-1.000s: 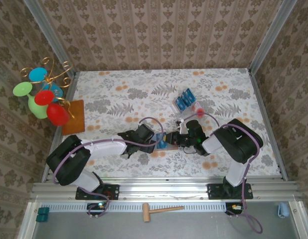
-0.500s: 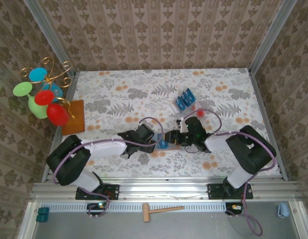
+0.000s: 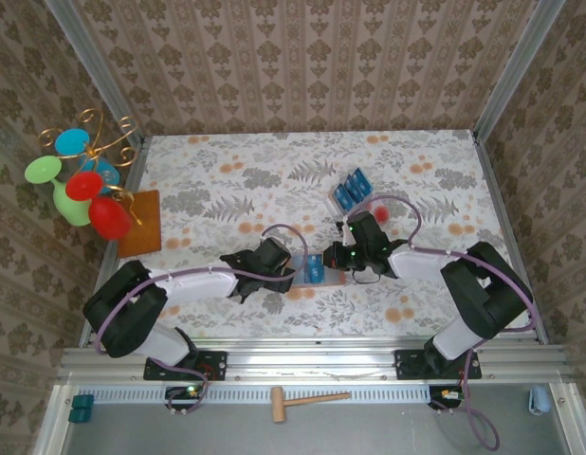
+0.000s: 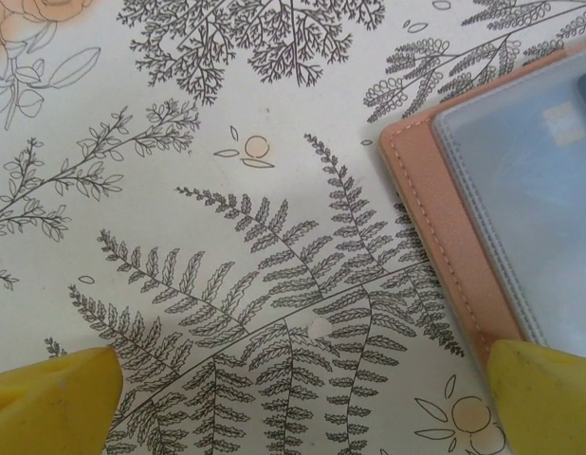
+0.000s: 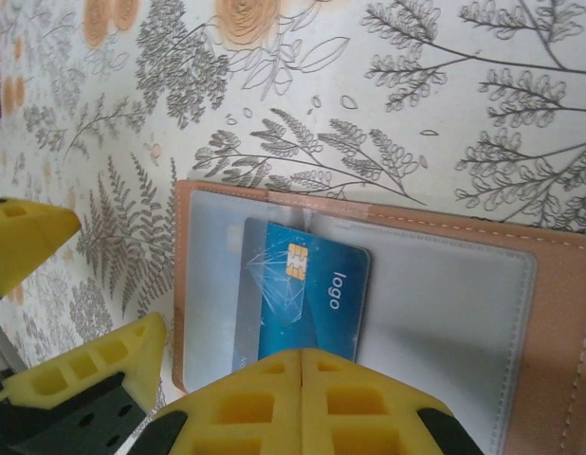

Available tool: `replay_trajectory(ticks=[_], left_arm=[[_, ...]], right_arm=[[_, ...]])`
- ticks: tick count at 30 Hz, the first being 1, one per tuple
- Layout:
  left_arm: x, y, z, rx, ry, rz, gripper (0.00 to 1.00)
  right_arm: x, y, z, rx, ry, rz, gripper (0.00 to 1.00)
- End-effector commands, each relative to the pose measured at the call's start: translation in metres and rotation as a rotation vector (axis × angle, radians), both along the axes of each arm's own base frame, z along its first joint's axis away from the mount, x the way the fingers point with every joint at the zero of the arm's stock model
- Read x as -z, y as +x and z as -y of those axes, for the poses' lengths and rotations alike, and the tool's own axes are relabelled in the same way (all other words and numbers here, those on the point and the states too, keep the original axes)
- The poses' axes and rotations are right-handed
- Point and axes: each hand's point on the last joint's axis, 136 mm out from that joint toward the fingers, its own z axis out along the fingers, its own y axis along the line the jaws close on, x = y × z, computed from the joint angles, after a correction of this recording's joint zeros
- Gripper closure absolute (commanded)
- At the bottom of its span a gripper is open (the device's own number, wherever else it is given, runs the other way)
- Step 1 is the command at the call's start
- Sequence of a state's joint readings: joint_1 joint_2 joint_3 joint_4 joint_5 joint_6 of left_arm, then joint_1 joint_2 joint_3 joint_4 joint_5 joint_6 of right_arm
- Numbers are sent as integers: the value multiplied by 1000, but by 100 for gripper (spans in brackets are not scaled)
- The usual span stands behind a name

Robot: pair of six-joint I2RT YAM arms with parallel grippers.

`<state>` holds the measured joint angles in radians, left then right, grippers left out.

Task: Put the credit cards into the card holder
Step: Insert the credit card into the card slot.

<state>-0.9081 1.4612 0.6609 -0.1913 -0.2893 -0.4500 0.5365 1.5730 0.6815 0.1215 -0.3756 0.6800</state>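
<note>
Nearest, found left gripper [image 4: 298, 391] spread wide, gripping nothing, straddling the open wallet's [image 5: 568, 341] corner. Just beyond, found right gripper [image 5: 302, 384] pressed together on nothing, tips at the edge of a blue card [image 5: 312, 303] lying in the wallet's clear pocket. Judged as seating step. Next calls for nudging card fully home, then fetching from spare cards [image 3: 350, 192] farther back. Got chip and pocket detail from right wrist, stack's place from overhead.

Cloth [image 3: 227, 180]: floral, covers the table
Mat [image 3: 141, 224]: orange-brown square, left edge
Ornament [image 3: 84, 180]: gold wire, coloured discs, beside the mat
Tray [image 3: 367, 203]: clear, right of centre
Mallet [image 3: 307, 401]: wooden, near ledge
</note>
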Motion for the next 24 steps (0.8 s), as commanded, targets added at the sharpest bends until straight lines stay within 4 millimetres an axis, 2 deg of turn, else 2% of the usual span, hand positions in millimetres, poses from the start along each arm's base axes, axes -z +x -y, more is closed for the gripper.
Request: replay_trajectory(ticks=[1,14,24], left_arm=[[0,-1,-7,-24,-4,4,0],[4,-1,-7,-25,-9,0,0],[5,-2,-7,-25,-13,-3,0]], right_arm=[[14,-5,9,7,-93,-43,100],[27,-5,3,-10,-145,-82,100],[23,-4,-7,-30,-138,-75,100]])
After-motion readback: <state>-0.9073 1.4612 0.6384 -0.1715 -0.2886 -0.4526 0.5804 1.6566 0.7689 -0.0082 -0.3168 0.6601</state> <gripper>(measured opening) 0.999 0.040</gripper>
